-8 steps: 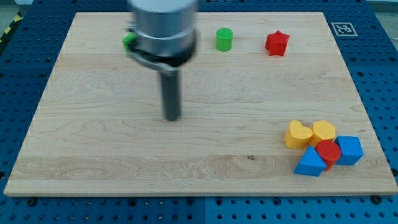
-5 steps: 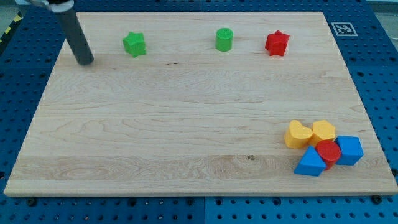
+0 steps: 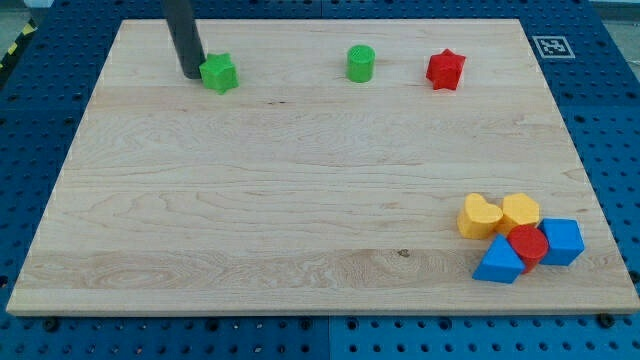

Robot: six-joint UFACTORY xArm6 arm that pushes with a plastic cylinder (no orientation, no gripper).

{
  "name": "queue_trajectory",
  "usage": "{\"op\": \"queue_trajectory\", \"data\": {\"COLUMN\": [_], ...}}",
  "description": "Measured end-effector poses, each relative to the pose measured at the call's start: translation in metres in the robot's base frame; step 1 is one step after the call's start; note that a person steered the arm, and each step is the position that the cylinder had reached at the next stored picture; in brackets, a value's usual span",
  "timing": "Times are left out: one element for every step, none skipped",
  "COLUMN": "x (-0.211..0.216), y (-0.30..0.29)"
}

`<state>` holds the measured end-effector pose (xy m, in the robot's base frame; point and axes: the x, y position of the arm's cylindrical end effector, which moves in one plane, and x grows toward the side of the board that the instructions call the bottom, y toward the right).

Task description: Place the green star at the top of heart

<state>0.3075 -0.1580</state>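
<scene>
My tip point(image 3: 191, 73) sits in the upper left of the frame, down on the wooden board point(image 3: 300, 200), right against the left side of the green star point(image 3: 219, 73); it looks to be touching the star, though the contact itself is hard to confirm from this angle. There are no jaws on this arm, only the straight dark rod, which rises from the tip and leaves the frame at the top.

The green star lies near the board's top edge, in the upper left. Further right along the same top band stands a green cylinder point(image 3: 361, 63), and right of that a red star point(image 3: 445, 70); all three are well apart from each other.

The remaining blocks huddle in the lower right of the frame, far from the star. A yellow heart point(image 3: 479, 216) is at the cluster's left, touching a second yellow block point(image 3: 520, 211) just beside it. Below them sits a red cylinder point(image 3: 527, 243), flanked by a blue triangular block point(image 3: 498, 264) at lower left and a blue cube-like block point(image 3: 563, 240) at right.
</scene>
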Motion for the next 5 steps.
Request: {"op": "queue_trajectory", "data": {"x": [0.0,0.0,0.015,0.038,0.06], "y": [0.044,0.081,0.11,0.141,0.175]}}
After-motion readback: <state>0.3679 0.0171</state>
